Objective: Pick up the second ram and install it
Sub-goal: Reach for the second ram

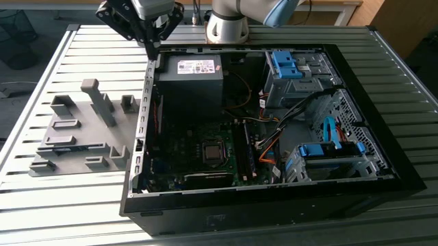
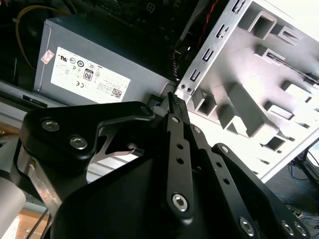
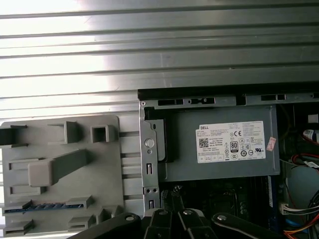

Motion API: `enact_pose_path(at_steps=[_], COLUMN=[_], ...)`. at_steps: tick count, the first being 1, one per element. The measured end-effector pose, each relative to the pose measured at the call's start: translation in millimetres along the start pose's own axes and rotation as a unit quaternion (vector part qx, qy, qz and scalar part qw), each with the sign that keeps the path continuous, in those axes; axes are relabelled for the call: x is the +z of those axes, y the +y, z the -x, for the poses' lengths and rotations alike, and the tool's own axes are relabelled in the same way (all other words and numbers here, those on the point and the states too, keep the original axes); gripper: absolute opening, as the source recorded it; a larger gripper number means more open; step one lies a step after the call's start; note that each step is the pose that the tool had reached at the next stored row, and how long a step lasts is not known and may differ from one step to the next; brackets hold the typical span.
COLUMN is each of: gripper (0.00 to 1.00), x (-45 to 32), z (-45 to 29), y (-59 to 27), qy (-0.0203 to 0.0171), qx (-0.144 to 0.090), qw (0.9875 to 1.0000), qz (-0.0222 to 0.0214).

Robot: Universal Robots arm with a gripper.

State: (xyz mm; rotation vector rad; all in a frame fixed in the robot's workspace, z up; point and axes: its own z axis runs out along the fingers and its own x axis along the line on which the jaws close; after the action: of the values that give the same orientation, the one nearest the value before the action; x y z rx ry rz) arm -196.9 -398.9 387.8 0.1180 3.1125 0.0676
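The second ram (image 3: pixel 47 205) shows in the first wrist view as a thin blue-green strip standing on edge in a slot of the grey holder block (image 3: pixel 65 149). My gripper (image 1: pixel 148 47) hangs over the back corner of the open computer case (image 1: pixel 147 102), at the wall nearest the holder block (image 1: pixel 82 128). Its black fingers are shut with nothing between them in both wrist views, and their tips (image 2: pixel 172 97) (image 3: pixel 170 191) sit above the case wall beside the power supply (image 3: pixel 219 149). The ram lies well apart from the gripper.
Inside the case are the grey power supply (image 1: pixel 195 77), the motherboard (image 1: pixel 212 148) with a dark stick (image 1: pixel 245 151) in its memory slots, blue drive cages (image 1: pixel 287 64) and loose cables (image 1: pixel 270 146). The case stands on a slatted metal table (image 1: pixel 41 205).
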Motion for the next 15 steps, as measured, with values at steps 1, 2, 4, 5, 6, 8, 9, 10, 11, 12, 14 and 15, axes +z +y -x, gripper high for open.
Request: enact_pose_path(at_steps=[1,2,4,5,6,8,9,10,11,12,14,15], gripper=[0.11,0.11,0.11,0.11,0.11,0.11,0.11,0.11,0.11,0.11,0.11,0.11], x=[0.0,0.1,0.1,0.1,0.1,0.2,0.2,0.2,0.2,0.2,0.2,0.2], z=[-0.2,-0.5,-1.2,-1.8,-2.7,-4.6,-6.0,-7.7,-9.3,-11.1,-15.2,-17.9], y=[0.0,0.0,-0.1,-0.2,-0.2,-0.4,-0.5,-0.6,-0.7,-0.9,-1.2,-1.4], qy=[0.0,0.0,0.0,0.0,0.0,0.0,0.0,0.0,0.0,0.0,0.0,0.0], qx=[0.0,0.0,0.0,0.0,0.0,0.0,0.0,0.0,0.0,0.0,0.0,0.0], qw=[1.0,1.0,1.0,1.0,1.0,1.0,1.0,1.0,1.0,1.0,1.0,1.0], qz=[0.0,0.0,0.0,0.0,0.0,0.0,0.0,0.0,0.0,0.0,0.0,0.0001])
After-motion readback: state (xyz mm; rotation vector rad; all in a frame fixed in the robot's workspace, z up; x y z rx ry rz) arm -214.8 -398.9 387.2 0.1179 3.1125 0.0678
